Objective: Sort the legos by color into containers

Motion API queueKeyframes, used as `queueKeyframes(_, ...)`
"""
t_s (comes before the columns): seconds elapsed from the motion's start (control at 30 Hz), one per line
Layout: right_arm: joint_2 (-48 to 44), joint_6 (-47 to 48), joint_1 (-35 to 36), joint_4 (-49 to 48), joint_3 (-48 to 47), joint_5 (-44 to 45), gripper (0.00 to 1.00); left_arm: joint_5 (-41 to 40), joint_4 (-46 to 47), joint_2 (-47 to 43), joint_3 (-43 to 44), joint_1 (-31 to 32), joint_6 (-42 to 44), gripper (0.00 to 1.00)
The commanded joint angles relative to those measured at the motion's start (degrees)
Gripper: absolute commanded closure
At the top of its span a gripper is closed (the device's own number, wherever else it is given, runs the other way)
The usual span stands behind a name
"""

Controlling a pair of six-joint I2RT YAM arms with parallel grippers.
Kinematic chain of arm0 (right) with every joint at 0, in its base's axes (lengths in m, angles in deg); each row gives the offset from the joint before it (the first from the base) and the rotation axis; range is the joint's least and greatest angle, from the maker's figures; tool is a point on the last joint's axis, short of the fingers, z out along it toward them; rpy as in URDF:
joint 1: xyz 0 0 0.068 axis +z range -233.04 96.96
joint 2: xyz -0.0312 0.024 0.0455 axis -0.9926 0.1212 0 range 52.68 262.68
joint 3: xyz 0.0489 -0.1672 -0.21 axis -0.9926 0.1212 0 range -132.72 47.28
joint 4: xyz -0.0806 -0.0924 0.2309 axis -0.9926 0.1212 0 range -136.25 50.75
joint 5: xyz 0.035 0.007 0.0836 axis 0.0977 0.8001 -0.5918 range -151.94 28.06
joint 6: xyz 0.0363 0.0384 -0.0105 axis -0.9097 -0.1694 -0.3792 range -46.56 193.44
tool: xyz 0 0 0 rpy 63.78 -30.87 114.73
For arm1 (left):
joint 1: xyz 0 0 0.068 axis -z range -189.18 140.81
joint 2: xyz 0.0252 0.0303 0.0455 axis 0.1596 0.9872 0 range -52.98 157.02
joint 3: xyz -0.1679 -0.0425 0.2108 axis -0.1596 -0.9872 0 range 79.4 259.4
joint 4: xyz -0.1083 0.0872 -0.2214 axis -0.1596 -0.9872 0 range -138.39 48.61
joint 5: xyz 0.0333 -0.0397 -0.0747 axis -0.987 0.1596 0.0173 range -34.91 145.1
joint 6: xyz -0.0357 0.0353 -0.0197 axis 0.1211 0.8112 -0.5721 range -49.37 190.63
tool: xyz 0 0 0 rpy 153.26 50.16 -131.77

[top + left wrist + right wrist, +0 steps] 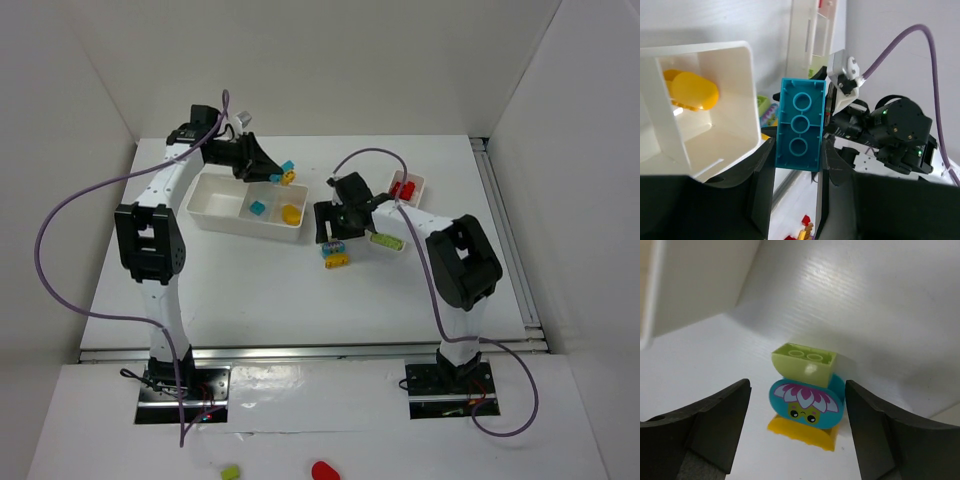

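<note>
My left gripper (276, 170) (796, 165) is shut on a cyan brick (287, 166) (800, 125) and holds it above the back right corner of the wide white tray (215, 222) (747, 65). That tray holds a cyan brick (258, 208) and a yellow-orange piece (291, 213) (692, 90). My right gripper (334, 238) (797, 390) is open, its jaws on either side of a stack (336, 253) (805, 400) of a lime brick, a cyan flower piece and a yellow brick on the table. The narrow tray (420, 183) holds red bricks (403, 188).
A lime brick (386, 240) lies in a white tray right of the right gripper. A small orange brick (288, 179) shows just below the held cyan brick. White walls enclose the table on three sides. A lime piece (231, 471) and a red piece (324, 470) lie off the table near the arm bases.
</note>
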Motion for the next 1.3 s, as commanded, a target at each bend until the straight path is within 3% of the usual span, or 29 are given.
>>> queueKeyframes(0.0,-3.47,-0.06,0.31,-0.55,-6.35,1.24,0.16,6.52,4.23,-3.50,-0.78,-0.28,-1.94,1.00)
queueKeyframes(0.17,-10.85,-0.67,-2.41,-3.53,-8.45,-1.91,0.20,12.92,9.49,-4.55,-2.53,-0.28,-3.95,1.00)
queueKeyframes(0.27,-12.18,-2.51,-5.56,-8.62,-8.46,-12.52,0.23,16.44,15.80,-5.69,-5.17,-0.28,-6.32,1.00)
queueKeyframes(0.4,-9.56,-14.69,-8.92,-21.09,-7.68,-33.94,0.16,20.92,26.42,-7.80,-10.26,-0.28,-11.50,1.00)
queueKeyframes(0.5,-6.48,-23.57,-10.41,-33.04,-6.01,-39.96,0.10,24.44,35.32,-9.30,-15.79,-0.28,-17.64,1.00)
queueKeyframes(0.53,-5.86,-25.79,-10.41,-35.94,-6.00,-41.20,0.10,25.06,41.35,-9.30,-18.33,-0.28,-19.23,1.00)
queueKeyframes(0.63,-2.70,-33.53,-10.41,-46.67,-5.21,-45.32,0.10,26.56,47.90,-10.01,-20.72,0.25,-23.72,1.00)
queueKeyframes(0.77,0.91,-37.94,-10.41,-53.89,-7.05,-48.50,0.12,27.09,45.64,-10.01,-20.03,0.25,-22.15,1.00)
queueKeyframes(0.93,1.44,-39.25,-9.27,-55.64,-7.06,-48.50,0.25,27.09,45.01,-10.01,-18.80,0.25,-21.00,1.00)
queueKeyframes(1.1,2.58,-44.44,-9.27,-62.50,-5.91,-49.11,0.26,27.09,43.70,-9.48,-18.80,0.25,-19.52,1.00)
queueKeyframes(1.27,4.25,-45.59,-8.13,-63.21,-6.53,-49.65,0.41,27.09,43.78,-9.48,-18.80,0.25,-20.04,1.00)
